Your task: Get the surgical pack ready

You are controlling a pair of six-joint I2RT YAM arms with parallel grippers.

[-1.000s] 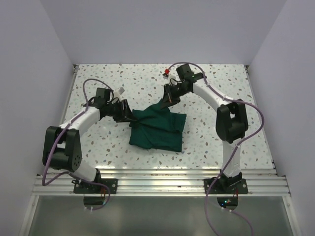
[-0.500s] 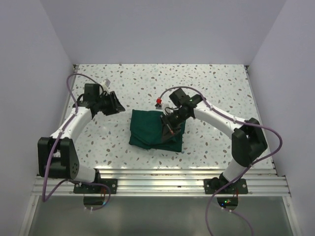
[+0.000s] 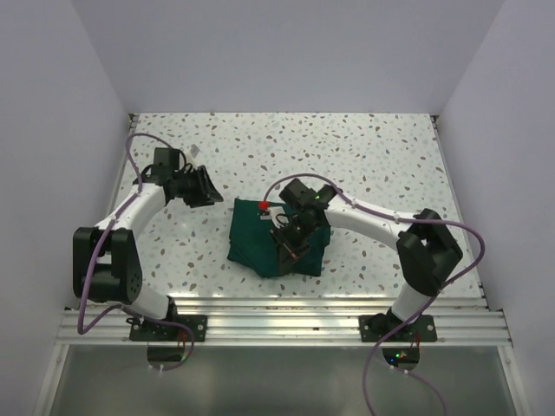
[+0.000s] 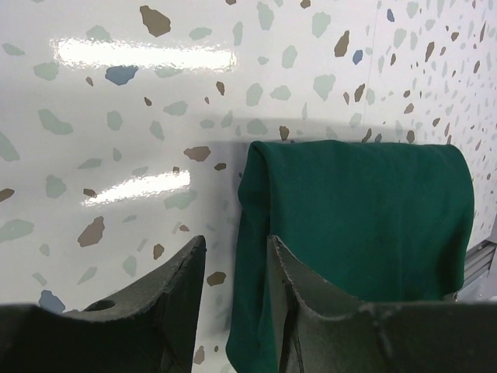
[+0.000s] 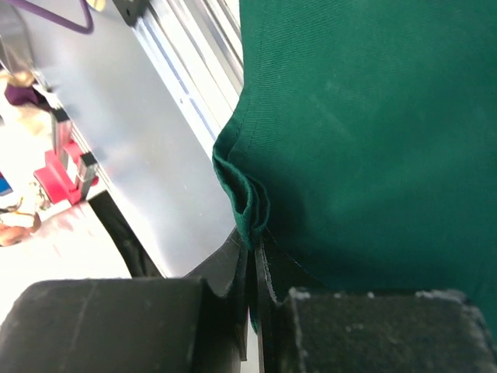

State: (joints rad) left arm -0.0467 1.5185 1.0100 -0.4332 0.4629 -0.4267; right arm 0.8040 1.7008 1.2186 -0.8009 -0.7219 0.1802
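Observation:
The surgical pack is a dark green cloth bundle (image 3: pixel 256 241), folded, lying on the speckled table near the front middle. My right gripper (image 3: pixel 289 247) is over its near right part, shut on a folded edge of the cloth (image 5: pixel 252 206), which it holds pinched between its fingers (image 5: pixel 233 268). My left gripper (image 3: pixel 208 192) is open and empty above the table, a little beyond the bundle's far left corner. In the left wrist view the green cloth (image 4: pixel 365 210) lies just ahead of the open gripper (image 4: pixel 235 247). The steel tray, scissors and gauze are hidden.
An aluminium rail (image 3: pixel 277 316) runs along the table's near edge, close to the bundle; it also shows in the right wrist view (image 5: pixel 147 124). Pale walls stand on the left, right and far sides. Speckled tabletop (image 3: pixel 364 156) stretches behind the bundle.
My right gripper carried the cloth's far edge toward the near side, over the bundle. My left gripper let go of the bundle's left corner and drew back to the left.

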